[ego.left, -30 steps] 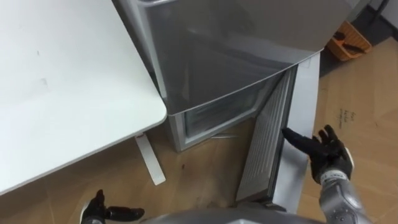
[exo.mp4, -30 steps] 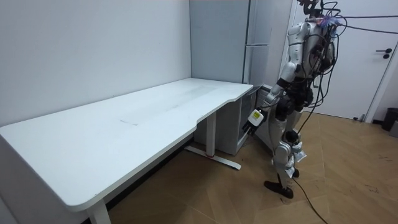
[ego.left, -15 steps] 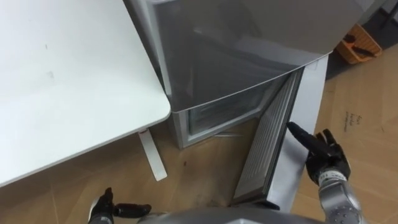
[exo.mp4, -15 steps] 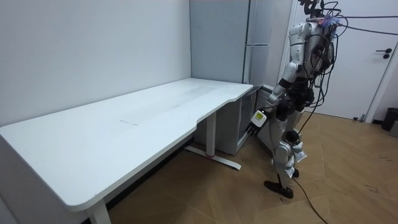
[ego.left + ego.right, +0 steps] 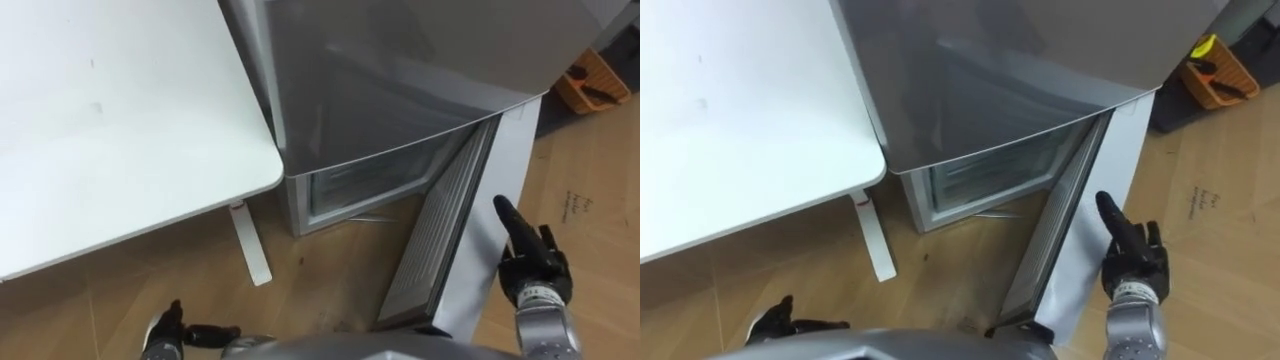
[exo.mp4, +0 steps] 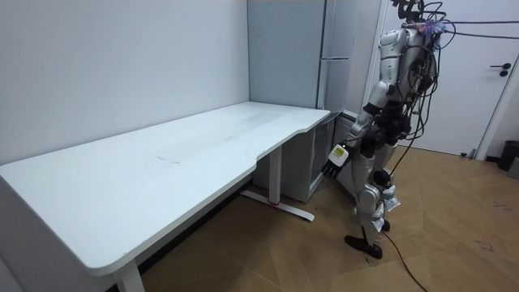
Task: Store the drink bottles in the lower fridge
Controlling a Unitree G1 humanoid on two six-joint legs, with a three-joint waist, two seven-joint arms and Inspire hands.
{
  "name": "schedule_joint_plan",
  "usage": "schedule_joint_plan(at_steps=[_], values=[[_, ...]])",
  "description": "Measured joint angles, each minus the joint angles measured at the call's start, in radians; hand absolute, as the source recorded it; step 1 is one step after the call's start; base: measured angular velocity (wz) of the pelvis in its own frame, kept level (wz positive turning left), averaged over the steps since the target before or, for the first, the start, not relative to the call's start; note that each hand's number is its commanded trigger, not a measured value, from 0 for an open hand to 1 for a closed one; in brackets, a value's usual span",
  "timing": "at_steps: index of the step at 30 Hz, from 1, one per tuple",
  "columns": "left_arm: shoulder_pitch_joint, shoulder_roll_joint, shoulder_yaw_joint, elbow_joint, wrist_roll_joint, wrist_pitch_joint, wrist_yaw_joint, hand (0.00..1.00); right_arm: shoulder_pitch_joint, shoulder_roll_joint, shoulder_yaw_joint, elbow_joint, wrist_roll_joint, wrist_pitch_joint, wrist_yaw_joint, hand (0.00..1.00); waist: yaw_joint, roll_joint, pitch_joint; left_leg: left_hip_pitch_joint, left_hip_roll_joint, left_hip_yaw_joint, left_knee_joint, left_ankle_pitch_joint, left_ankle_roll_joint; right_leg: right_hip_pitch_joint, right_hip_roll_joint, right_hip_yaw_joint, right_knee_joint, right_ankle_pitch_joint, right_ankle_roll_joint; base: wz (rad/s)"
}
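Note:
The grey fridge (image 5: 400, 70) stands past the end of the white desk, and I stand facing it. Its lower door (image 5: 445, 240) hangs wide open, swung to the right, with the ribbed inner side facing the lower compartment (image 5: 355, 185). That compartment shows pale shelves inside. My right hand (image 5: 528, 258) is open with straight fingers pointing up, just off the door's pale outer face (image 5: 1110, 170). My left hand (image 5: 188, 333) hangs low at the lower left, fingers relaxed and holding nothing; in the room view the left hand (image 6: 334, 159) hangs by my thigh.
The white desk (image 5: 120, 120) fills the left side, with its leg and foot (image 5: 250, 245) close to the fridge's left corner. An orange basket (image 5: 592, 85) sits on something black at the far right. A white room door (image 6: 478, 81) is behind me.
My right hand has come off the door's edge and turned from pointing left to pointing up. The left hand has swung slightly. The eye view has shifted a little.

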Motion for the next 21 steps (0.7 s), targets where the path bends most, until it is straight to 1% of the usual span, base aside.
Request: schedule_joint_plan(at_steps=[1,4,5,7,8,9,10,11,12,13,14,15,16,17,18,19,20,21], values=[[-0.011,0.003,-0.016,0.014,-0.001,0.0,0.001,0.0,-0.001,0.0,0.003,0.0,0.012,-0.006,0.001,0.0,0.0,0.0,-0.0001,-0.002,-0.001,0.0,0.0,0.0,0.0,-0.005,0.0,0.001,0.002,0.0,0.0,-0.06],[-0.03,0.007,-0.024,0.026,-0.002,0.0,0.006,0.0,-0.006,-0.007,0.023,-0.001,0.013,-0.023,0.02,0.0,0.002,0.0,-0.0004,-0.024,-0.003,0.002,0.018,-0.002,0.003,-0.035,0.0,0.001,0.019,0.001,-0.002,-0.14],[-0.032,0.007,-0.029,0.024,-0.004,0.001,0.006,0.0,-0.021,-0.016,0.039,-0.001,0.013,-0.024,0.021,0.0,0.003,-0.001,-0.0002,-0.037,-0.006,0.002,0.028,-0.004,0.006,-0.059,-0.002,0.001,0.036,0.001,-0.002,-0.36],[-0.035,0.013,-0.044,0.022,-0.009,0.005,0.002,0.0,-0.044,-0.017,0.046,0.0,0.013,-0.024,0.021,0.0,0.002,-0.004,-0.0001,-0.056,-0.012,0.003,0.041,-0.007,0.01,-0.089,-0.007,-0.001,0.061,0.003,-0.004,-0.32],[-0.044,0.018,-0.058,0.017,-0.007,0.015,-0.004,0.0,-0.066,-0.018,0.052,0.011,0.013,-0.023,0.026,0.0,0.002,-0.01,0.0009,-0.066,-0.017,0.003,0.054,-0.009,0.014,-0.105,-0.011,0.0,0.073,0.005,-0.004,-0.21],[-0.047,0.019,-0.059,0.013,-0.005,0.02,-0.004,0.0,-0.078,-0.019,0.055,0.02,0.013,-0.022,0.031,0.0,0.002,-0.01,0.0016,-0.071,-0.019,0.004,0.058,-0.01,0.015,-0.11,-0.014,0.001,0.075,0.008,-0.004,-0.24],[-0.054,0.018,-0.061,0.008,-0.005,0.021,-0.005,0.0,-0.103,-0.018,0.068,0.033,0.014,-0.013,0.039,0.0,0.002,-0.01,0.0031,-0.083,-0.021,0.006,0.066,-0.009,0.018,-0.119,-0.014,0.004,0.067,0.022,-0.003,-0.21],[-0.054,0.018,-0.06,0.004,-0.01,0.021,-0.006,0.0,-0.127,-0.017,0.092,0.034,0.013,-0.004,0.044,0.0,0.002,-0.011,0.0039,-0.093,-0.021,0.015,0.066,-0.002,0.025,-0.12,-0.011,0.012,0.044,0.045,-0.001,-0.2],[-0.054,0.018,-0.06,0.002,-0.01,0.021,-0.006,0.0,-0.14,-0.017,0.106,0.035,0.013,0.002,0.047,0.0,0.002,-0.011,0.004,-0.1,-0.02,0.021,0.06,0.001,0.027,-0.118,-0.009,0.015,0.029,0.057,0.001,-0.18],[-0.053,0.022,-0.058,0.002,-0.007,0.023,-0.006,0.0,-0.166,-0.008,0.134,0.045,0.013,0.022,0.059,0.0,0.006,-0.005,0.0106,-0.103,0.003,0.058,0.058,0.005,0.03,-0.124,-0.007,-0.017,0.072,0.04,-0.016,-0.05],[-0.045,0.031,-0.057,0.0,-0.005,0.032,-0.007,0.0,-0.17,-0.001,0.162,0.047,0.012,0.047,0.076,0.0,0.011,-0.01,0.0065,-0.094,0.013,0.067,0.058,0.007,0.026,-0.115,-0.018,-0.095,0.2,-0.042,-0.03,0.05],[-0.039,0.034,-0.057,-0.008,-0.004,0.037,-0.007,0.0,-0.17,0.001,0.173,0.045,0.012,0.06,0.09,0.0,0.017,-0.015,0.0043,-0.092,0.012,0.068,0.058,0.009,0.024,-0.096,-0.026,-0.127,0.237,-0.08,-0.029,0.14],[-0.028,0.038,-0.053,-0.028,-0.009,0.043,-0.008,0.0,-0.178,0.007,0.193,0.04,0.016,0.084,0.119,0.0,0.039,-0.026,0.0048,-0.093,0.004,0.067,0.067,0.009,0.022,-0.052,-0.046,-0.159,0.266,-0.136,-0.019,0.14],[-0.025,0.04,-0.041,-0.051,-0.024,0.043,-0.01,0.0,-0.198,0.013,0.219,0.039,0.019,0.102,0.143,0.0,0.052,-0.044,0.0047,-0.104,-0.007,0.051,0.097,0.004,0.016,-0.033,-0.057,-0.156,0.244,-0.162,-0.018,0.15],[-0.026,0.038,-0.038,-0.057,-0.034,0.042,-0.011,0.0,-0.208,0.014,0.238,0.038,0.019,0.109,0.155,0.0,0.056,-0.044,0.0081,-0.107,-0.011,0.039,0.112,0.002,0.013,-0.029,-0.058,-0.157,0.224,-0.169,-0.028,0.13],[-0.028,0.03,-0.039,-0.067,-0.051,0.041,-0.012,0.0,-0.23,0.014,0.277,0.037,0.019,0.131,0.178,0.0,0.062,-0.036,0.0063,-0.118,-0.019,0.026,0.12,0.005,0.009,-0.024,-0.046,-0.145,0.186,-0.167,-0.033,0.04],[-0.024,0.021,-0.038,-0.066,-0.061,0.038,-0.01,0.0,-0.251,0.011,0.316,0.032,0.015,0.165,0.198,0.0,0.066,-0.028,0.0038,-0.122,-0.024,0.008,0.111,0.013,0.007,-0.013,-0.036,-0.134,0.147,-0.164,-0.056,0.0],[-0.024,0.014,-0.037,-0.061,-0.062,0.038,-0.008,0.0,-0.254,0.019,0.329,0.032,0.013,0.183,0.213,0.0,0.065,-0.022,0.0031,-0.12,-0.024,0.001,0.107,0.017,0.007,-0.006,-0.032,-0.134,0.134,-0.158,-0.059,0.0]])
